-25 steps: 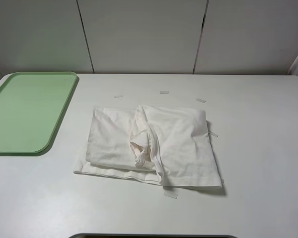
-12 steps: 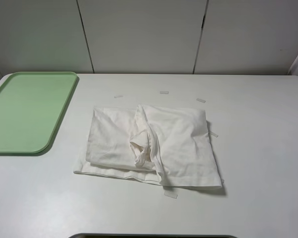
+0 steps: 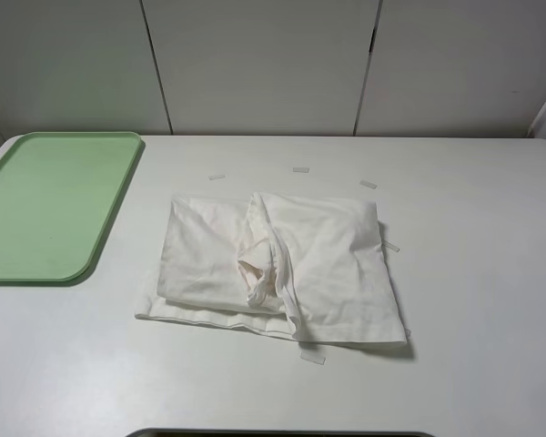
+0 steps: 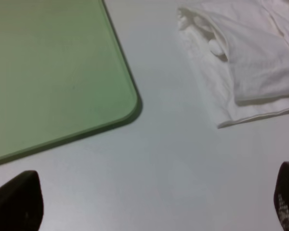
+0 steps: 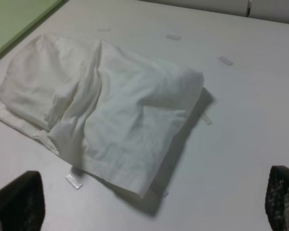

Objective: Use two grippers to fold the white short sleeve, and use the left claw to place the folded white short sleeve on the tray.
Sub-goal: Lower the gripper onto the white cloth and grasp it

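Closest to me, neither arm shows from the high camera; only the wrist cameras catch them. The left claw (image 4: pixel 151 199) hangs over bare table (image 3: pixel 473 273) with its two black fingertips (image 4: pixel 14 202) spread wide and nothing between them. The right claw (image 5: pixel 149 202) is spread just as wide and is likewise empty, looking down on the cloth from the near side.

A little farther in, a small pale tape strip (image 3: pixel 312 357) lies just beside the near hem, at about 6 o'clock of the garment. Then comes the white short sleeve (image 3: pixel 282 273), lying in the middle of the table and apart from both claws. It is gathered into a rough rectangle of several layers, with a bunched ridge running down its centre and the lowest layer poking out at 7 o'clock.

Beyond it, at about 10 o'clock of the table, sits the pale-green tray (image 3: pixel 45 205), well apart from the shirt. Three more strips (image 3: pixel 300 170) lie at 12 o'clock, with the white wall panels (image 3: pixel 255 64) behind them.

I judge the folding mostly done, though loose and lumpy. It may want one more tidy fold. The lift by the left claw and the placing on the tray are not yet begun.
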### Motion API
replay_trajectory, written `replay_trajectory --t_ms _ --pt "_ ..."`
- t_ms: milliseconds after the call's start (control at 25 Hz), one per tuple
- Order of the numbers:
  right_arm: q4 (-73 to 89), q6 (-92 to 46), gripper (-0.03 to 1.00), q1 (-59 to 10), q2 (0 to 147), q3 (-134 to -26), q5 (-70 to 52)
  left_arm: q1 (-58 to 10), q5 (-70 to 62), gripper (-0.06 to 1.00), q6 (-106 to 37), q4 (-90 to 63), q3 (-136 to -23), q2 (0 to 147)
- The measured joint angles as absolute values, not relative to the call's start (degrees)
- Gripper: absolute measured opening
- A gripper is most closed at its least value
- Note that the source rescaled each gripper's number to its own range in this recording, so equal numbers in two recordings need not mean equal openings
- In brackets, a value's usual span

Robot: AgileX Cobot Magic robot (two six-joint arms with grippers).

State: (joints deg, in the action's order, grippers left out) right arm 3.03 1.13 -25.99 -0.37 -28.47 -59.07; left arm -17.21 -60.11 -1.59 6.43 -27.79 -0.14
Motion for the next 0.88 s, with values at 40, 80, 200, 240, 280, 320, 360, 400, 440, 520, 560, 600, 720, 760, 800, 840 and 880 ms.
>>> replay_trajectory --t_ms 40,80,200,240,280,320,360,400,440,520,560,600,720,760,800,840,880 --pt "3.0 1.1 1.0 -26.0 -0.4 -28.5 -59.1 -17.2 -60.1 0.96 -1.6 6.4 -27.8 -0.1" --pt "3.0 1.1 1.0 -26.0 -0.4 -28.5 -59.1 -17.2 -60.1 0.96 -1.6 6.4 -27.8 -0.1" --pt "3.0 1.1 1.0 -23.9 -0.4 -28.5 -59.1 -17.2 -60.1 0.96 -1.6 6.4 -27.8 -0.1" --pt "3.0 1.1 1.0 -22.8 -0.4 -28.5 -59.1 -17.2 -60.1 0.96 -1.6 6.4 -27.8 -0.1" --pt "3.0 1.1 1.0 -21.2 -0.4 -28.5 -59.1 -17.2 -60.1 0.96 -1.6 6.4 -27.8 -0.1" --pt "3.0 1.1 1.0 -21.2 -0.4 -28.5 -59.1 -17.2 -60.1 0.96 -1.6 6.4 -27.8 -0.1" --pt "3.0 1.1 1.0 -19.8 -0.4 -28.5 -59.1 -17.2 -60.1 0.96 -1.6 6.4 -27.8 -0.1" --pt "3.0 1.1 1.0 -18.1 -0.4 -28.5 -59.1 -17.2 -60.1 0.96 -1.6 6.4 -27.8 -0.1" --pt "3.0 1.1 1.0 -16.3 -0.4 -28.5 -59.1 -17.2 -60.1 0.96 -1.6 6.4 -27.8 -0.1" --pt "3.0 1.1 1.0 -12.3 -0.4 -28.5 -59.1 -17.2 -60.1 0.96 -1.6 6.4 -27.8 -0.1" --pt "3.0 1.1 1.0 -8.0 -0.4 -28.5 -59.1 -17.2 -60.1 0.96 -1.6 6.4 -27.8 -0.1" --pt "3.0 1.1 1.0 -5.5 -0.4 -28.5 -59.1 -17.2 -60.1 0.96 -1.6 6.4 -27.8 -0.1" --pt "3.0 1.1 1.0 -1.1 -0.4 -28.5 -59.1 -17.2 -60.1 0.96 -1.6 6.4 -27.8 -0.1" --pt "3.0 1.1 1.0 0.8 -0.4 -28.5 -59.1 -17.2 -60.1 0.96 -1.6 6.4 -27.8 -0.1" --pt "3.0 1.1 1.0 2.9 -0.4 -28.5 -59.1 -17.2 -60.1 0.96 -1.6 6.4 -27.8 -0.1" --pt "3.0 1.1 1.0 4.1 -0.4 -28.5 -59.1 -17.2 -60.1 0.96 -1.6 6.4 -27.8 -0.1" --pt "3.0 1.1 1.0 4.1 -0.4 -28.5 -59.1 -17.2 -60.1 0.96 -1.6 6.4 -27.8 -0.1"
